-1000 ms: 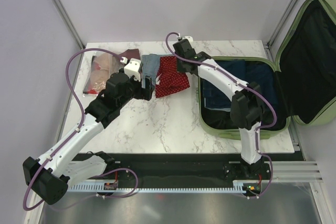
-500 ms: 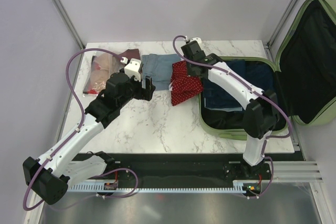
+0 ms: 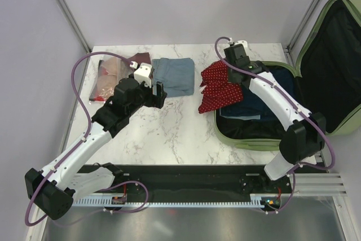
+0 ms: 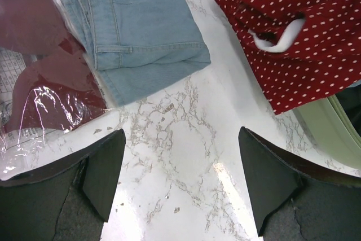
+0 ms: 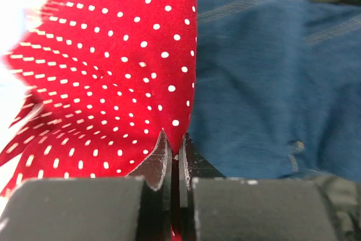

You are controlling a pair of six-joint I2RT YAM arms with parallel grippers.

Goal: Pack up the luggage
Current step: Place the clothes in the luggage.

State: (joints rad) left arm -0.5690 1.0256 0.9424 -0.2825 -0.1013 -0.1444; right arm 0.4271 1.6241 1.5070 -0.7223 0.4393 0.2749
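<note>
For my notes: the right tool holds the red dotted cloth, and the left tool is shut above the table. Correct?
No: the left tool is open, as the left wrist view shows. The right tool does hold the red dotted cloth.

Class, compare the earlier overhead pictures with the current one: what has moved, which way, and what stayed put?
The right claw, shut on the red polka-dot cloth, carried it rightward from beside the folded jeans to the luggage, where it now hangs across the left rim. The left claw stayed open over the table; the jeans and the bagged maroon items did not move.
</note>
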